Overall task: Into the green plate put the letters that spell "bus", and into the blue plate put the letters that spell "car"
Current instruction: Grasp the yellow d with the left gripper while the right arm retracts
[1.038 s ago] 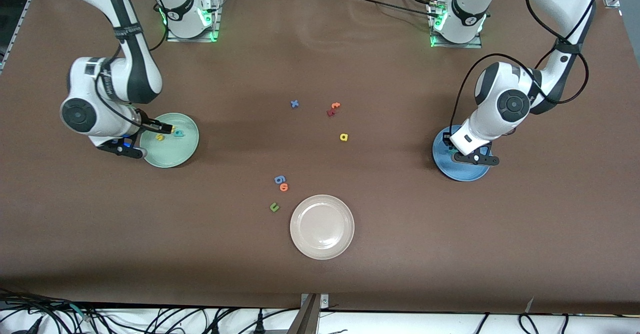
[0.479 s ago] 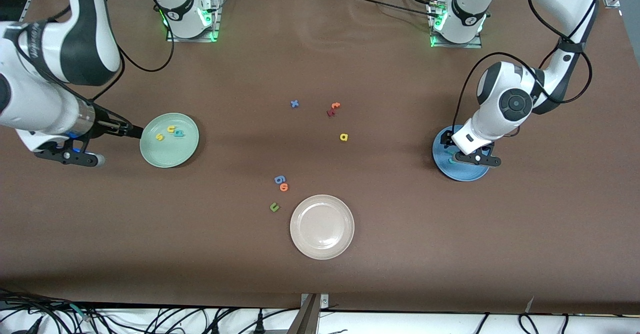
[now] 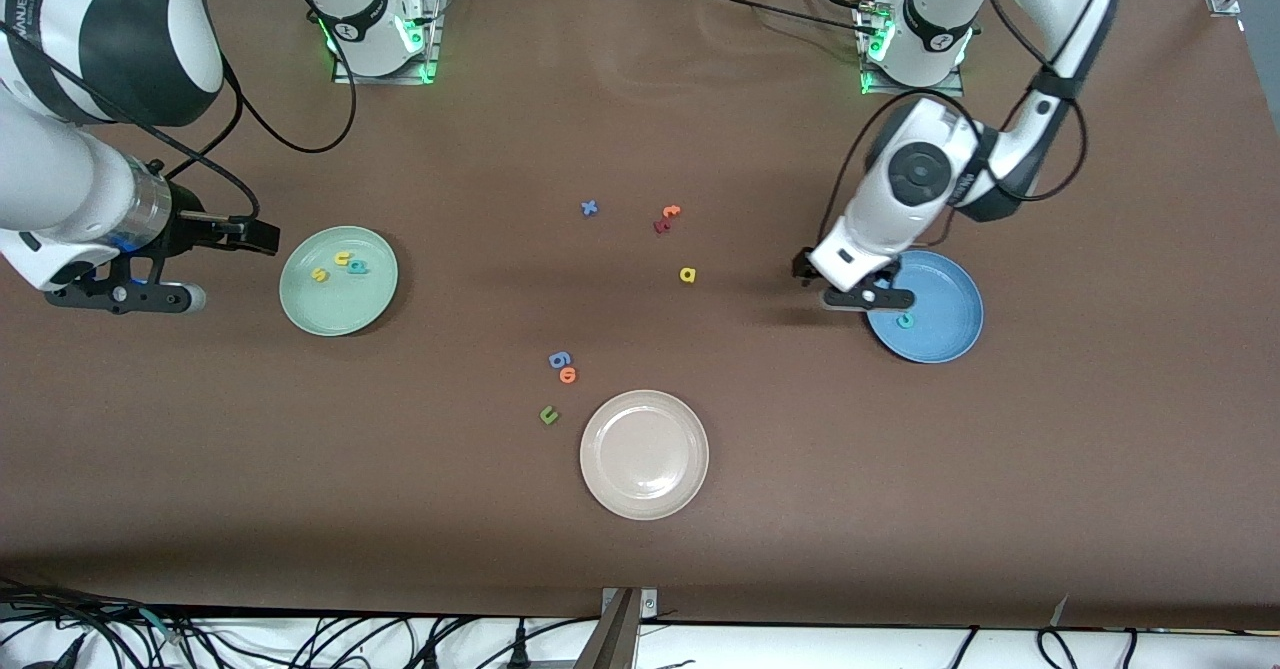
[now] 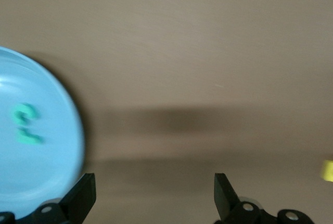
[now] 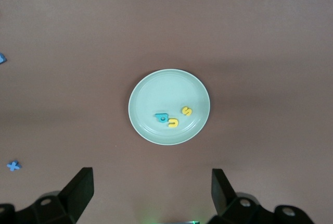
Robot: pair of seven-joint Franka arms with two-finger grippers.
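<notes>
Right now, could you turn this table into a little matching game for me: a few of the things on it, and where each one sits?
Things:
1. yellow "a"
2. teal "c"
3. yellow "s"
4. green "u"

Places:
A. in the green plate
B. on the bare table, beside the cream-white plate
C. in the blue plate
D. on the bare table, nearer the front camera than the orange "t"

Pairs: 1-D, 2-C, 3-A, 4-B
</notes>
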